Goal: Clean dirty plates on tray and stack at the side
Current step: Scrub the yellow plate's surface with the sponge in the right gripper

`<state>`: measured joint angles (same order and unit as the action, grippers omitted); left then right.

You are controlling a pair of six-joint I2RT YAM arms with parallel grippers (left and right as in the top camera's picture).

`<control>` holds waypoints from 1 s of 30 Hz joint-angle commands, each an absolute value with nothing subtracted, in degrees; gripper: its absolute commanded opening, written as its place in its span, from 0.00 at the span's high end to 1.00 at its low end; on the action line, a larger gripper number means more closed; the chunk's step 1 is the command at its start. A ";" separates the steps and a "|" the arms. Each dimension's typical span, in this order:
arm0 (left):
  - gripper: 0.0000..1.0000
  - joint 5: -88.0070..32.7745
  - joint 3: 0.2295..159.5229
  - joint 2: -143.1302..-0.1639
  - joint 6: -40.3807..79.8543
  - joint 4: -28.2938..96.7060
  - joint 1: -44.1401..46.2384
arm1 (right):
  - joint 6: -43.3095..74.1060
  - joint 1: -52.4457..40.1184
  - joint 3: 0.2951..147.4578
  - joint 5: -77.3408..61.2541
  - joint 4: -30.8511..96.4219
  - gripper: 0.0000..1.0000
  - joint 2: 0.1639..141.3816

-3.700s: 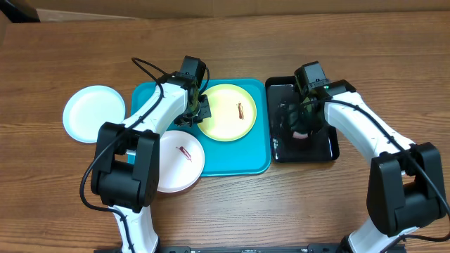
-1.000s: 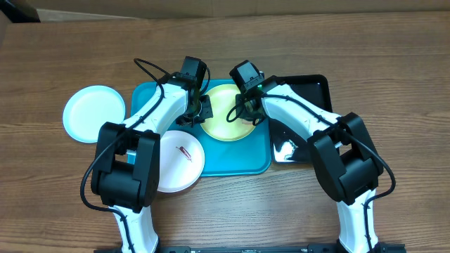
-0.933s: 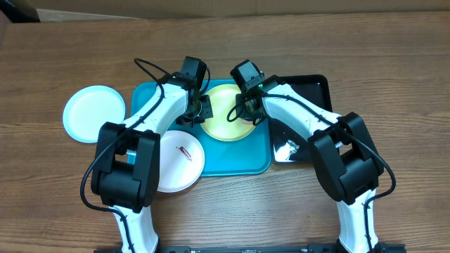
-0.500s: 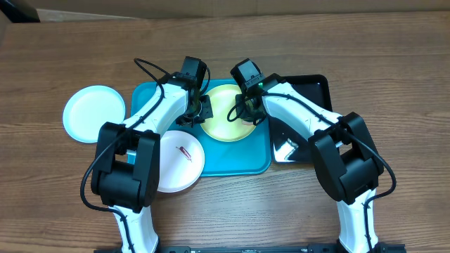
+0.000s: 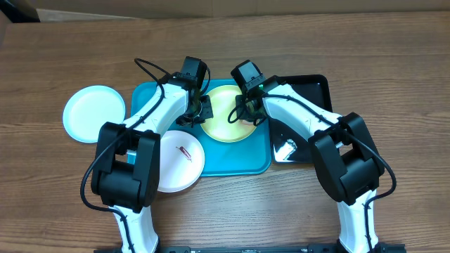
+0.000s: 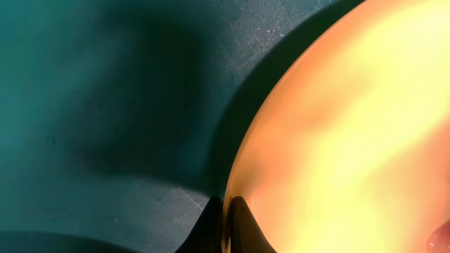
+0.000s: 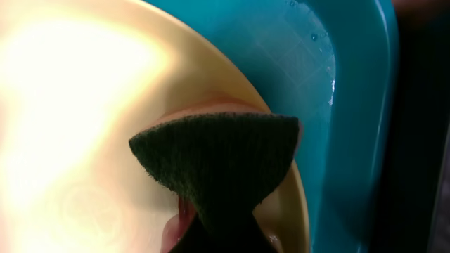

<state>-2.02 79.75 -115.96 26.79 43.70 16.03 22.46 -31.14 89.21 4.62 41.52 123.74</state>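
My left pincer (image 6: 226,223) is narrowed right down, pinching the rim of the yellow-green plate (image 5: 221,121) at its 9 o'clock edge. That plate lies in the 12 o'clock half of the turquoise tray (image 5: 239,156). My right pincer (image 5: 247,112) is clamped on a dark scouring pad (image 7: 219,165), which is pressed flat on the plate near its 3 o'clock rim. The white plate (image 5: 179,163), with a reddish smudge (image 5: 184,152) on it, overlaps the tray's 7 o'clock corner and hangs partly over the counter (image 5: 63,190). The pale blue plate (image 5: 93,114) lies on the counter out at 9 o'clock, apart from the tray. A glossy black tray (image 5: 309,88) sits just beside the turquoise one at 3 o'clock.
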 commanded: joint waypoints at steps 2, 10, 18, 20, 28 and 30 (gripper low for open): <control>0.96 -1.52 78.41 -116.36 25.71 44.27 16.32 | 22.74 -30.68 86.15 1.45 40.49 0.96 124.44; 0.95 -1.52 78.41 -116.36 25.71 44.12 16.32 | 22.70 -31.00 85.76 -8.08 40.40 0.96 124.44; 0.96 -1.56 78.41 -116.36 25.71 44.10 16.32 | 22.48 -31.20 85.80 -15.42 38.17 0.96 124.42; 0.96 -1.54 78.41 -116.36 25.71 44.12 16.32 | 22.20 -30.96 86.39 -17.37 37.52 0.96 124.42; 0.96 -1.52 78.41 -116.38 25.71 44.10 16.36 | 15.81 -26.61 94.96 -32.25 40.69 0.96 121.89; 0.96 -1.50 78.41 -116.38 25.69 44.18 16.36 | 14.87 -24.67 96.60 -32.27 43.68 0.96 120.20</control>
